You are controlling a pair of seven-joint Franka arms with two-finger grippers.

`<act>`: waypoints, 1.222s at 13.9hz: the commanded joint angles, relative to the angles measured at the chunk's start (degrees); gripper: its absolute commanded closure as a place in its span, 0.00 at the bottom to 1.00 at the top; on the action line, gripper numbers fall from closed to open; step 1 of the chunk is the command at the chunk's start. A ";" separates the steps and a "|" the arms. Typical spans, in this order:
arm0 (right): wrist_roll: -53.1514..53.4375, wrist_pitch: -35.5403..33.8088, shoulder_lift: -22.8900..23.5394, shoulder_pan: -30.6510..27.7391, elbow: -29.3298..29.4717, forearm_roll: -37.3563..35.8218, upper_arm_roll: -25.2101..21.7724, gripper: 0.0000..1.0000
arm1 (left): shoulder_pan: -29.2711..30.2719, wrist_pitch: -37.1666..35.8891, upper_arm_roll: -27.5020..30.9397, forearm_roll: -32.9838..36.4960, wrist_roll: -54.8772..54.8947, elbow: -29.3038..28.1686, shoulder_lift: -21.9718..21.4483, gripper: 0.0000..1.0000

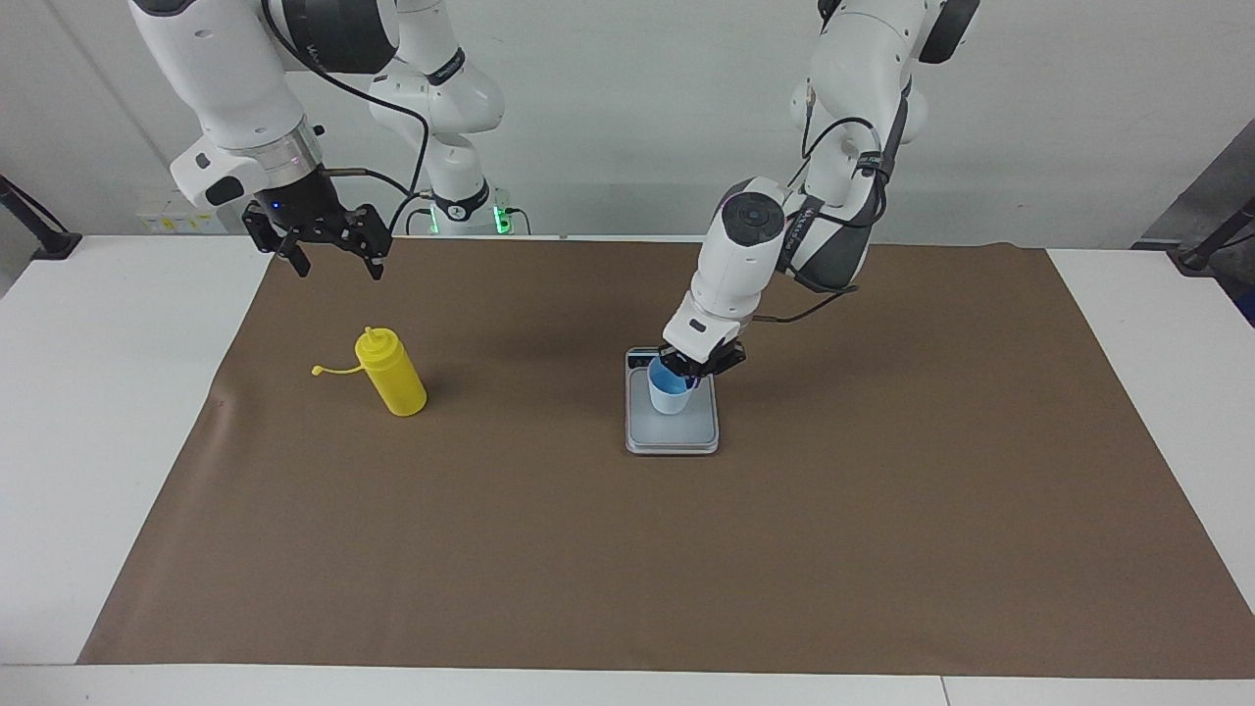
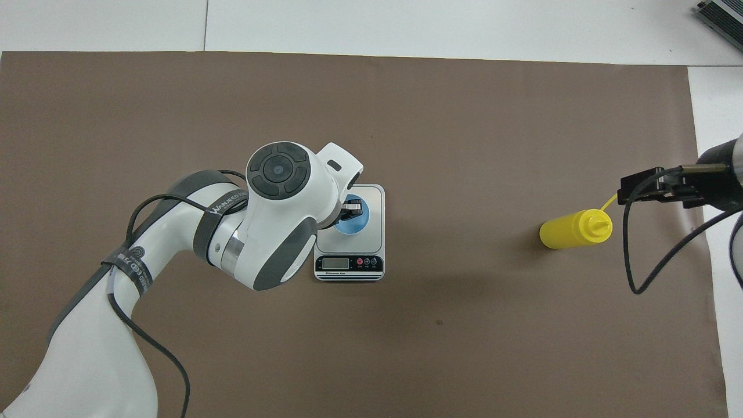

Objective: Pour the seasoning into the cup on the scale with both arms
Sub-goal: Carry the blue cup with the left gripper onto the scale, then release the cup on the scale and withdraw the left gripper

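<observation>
The light-blue cup stands on the silver-grey scale in the middle of the brown mat. My left gripper reaches down onto the cup's rim on the side nearer the robots and is closed on it. In the overhead view the cup shows partly under the left wrist, on the scale. The yellow seasoning bottle stands upright toward the right arm's end, its cap dangling on a tether. My right gripper hangs open and empty in the air near the bottle.
A brown mat covers most of the white table. The scale's display strip is on its edge nearest the robots. The right gripper shows at the mat's edge in the overhead view.
</observation>
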 commanded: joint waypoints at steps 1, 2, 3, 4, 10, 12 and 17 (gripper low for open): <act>0.10 0.61 -1.63 -0.31 -1.96 -0.67 0.34 0.00 | -1.18 1.61 0.85 1.52 -1.13 -1.15 -0.34 1.00; 0.10 0.61 -1.63 -0.31 -1.96 -0.67 0.34 0.00 | -1.18 1.70 0.85 1.52 -1.13 -1.24 -0.34 1.00; 0.10 0.61 -1.63 -0.31 -1.96 -0.67 0.34 0.00 | -1.18 2.13 0.85 1.44 -1.13 -1.24 -0.34 1.00; 0.10 0.61 -1.63 -0.31 -1.96 -0.67 0.34 0.00 | -1.18 2.31 0.85 1.52 -1.13 -1.32 -0.34 0.99; 0.10 0.61 -1.63 -0.31 -1.96 -0.67 0.34 0.00 | -0.66 1.09 1.02 2.92 -0.43 0.25 -0.34 0.00; 0.10 0.61 -1.63 -0.31 -1.96 -0.67 0.34 0.00 | -0.31 -2.15 1.02 4.33 -0.25 2.44 -0.69 0.00; -0.16 0.61 -1.72 -0.40 -2.04 -0.67 0.34 0.00 | 3.99 -8.57 1.29 4.69 1.23 4.30 -6.05 0.00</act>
